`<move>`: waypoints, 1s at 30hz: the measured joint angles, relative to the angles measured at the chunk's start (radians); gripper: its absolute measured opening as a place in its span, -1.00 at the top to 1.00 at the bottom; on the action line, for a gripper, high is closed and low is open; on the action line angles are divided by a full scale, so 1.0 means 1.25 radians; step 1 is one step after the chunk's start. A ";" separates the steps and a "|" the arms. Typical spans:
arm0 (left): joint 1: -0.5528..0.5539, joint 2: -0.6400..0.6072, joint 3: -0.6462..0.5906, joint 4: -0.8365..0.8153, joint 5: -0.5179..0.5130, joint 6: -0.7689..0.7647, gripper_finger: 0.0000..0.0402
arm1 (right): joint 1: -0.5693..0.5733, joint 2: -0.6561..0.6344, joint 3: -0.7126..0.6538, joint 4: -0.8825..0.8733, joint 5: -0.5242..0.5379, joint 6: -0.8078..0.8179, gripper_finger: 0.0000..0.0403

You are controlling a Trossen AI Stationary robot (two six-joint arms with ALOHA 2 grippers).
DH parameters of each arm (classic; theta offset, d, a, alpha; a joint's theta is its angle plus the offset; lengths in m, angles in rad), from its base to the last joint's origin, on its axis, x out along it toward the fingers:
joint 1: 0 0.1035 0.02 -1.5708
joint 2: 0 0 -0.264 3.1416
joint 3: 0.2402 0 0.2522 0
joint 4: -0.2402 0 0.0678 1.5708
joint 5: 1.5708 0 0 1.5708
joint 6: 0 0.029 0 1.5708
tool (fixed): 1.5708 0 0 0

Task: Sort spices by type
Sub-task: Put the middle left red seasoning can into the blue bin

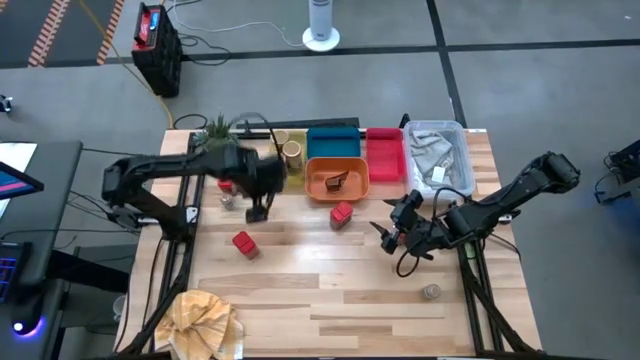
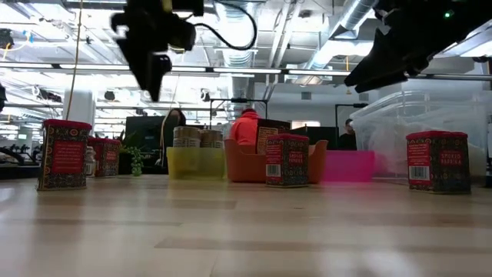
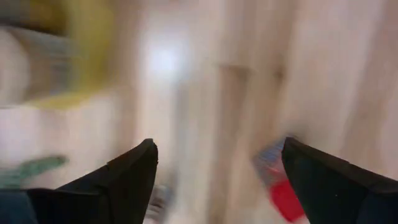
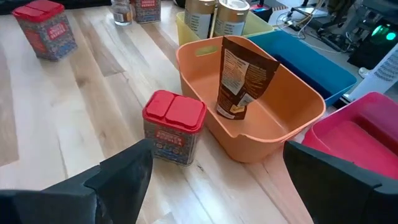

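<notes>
Red spice tins stand on the table: one (image 1: 243, 243) at the near left, one (image 1: 341, 214) in front of the orange tray (image 1: 350, 190), one (image 1: 226, 185) beside the left arm. Two tan jars (image 1: 290, 150) stand in the yellow tray (image 4: 186, 28). A brown pouch (image 4: 241, 78) leans upright inside the orange tray. A small shaker (image 1: 431, 292) stands at the near right. My left gripper (image 1: 258, 212) hangs open, pointing down, above bare table near the yellow tray. My right gripper (image 4: 217, 149) is open, facing the middle tin (image 4: 174, 127).
Behind the orange tray stand a blue tray (image 1: 333, 143), a pink tray (image 1: 385, 155) and a clear bin (image 1: 437, 155) with grey contents. A green plant (image 1: 215, 130) stands at the far left. A yellow cloth (image 1: 200, 320) lies at the near left corner. Bare wood lies across the middle.
</notes>
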 joint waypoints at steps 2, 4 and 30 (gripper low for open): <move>-0.065 0.000 -0.001 -0.011 0.001 -0.025 -0.59 | -0.006 0.000 0.000 0.000 -0.002 -0.005 -0.91; -0.131 -0.001 -0.001 -0.005 0.000 -0.054 -0.56 | -0.007 0.000 0.000 0.002 -0.003 -0.013 -0.91; -0.461 0.002 -0.090 -0.031 -0.180 -0.194 -0.69 | -0.006 0.000 0.000 0.066 -0.003 -0.065 -0.91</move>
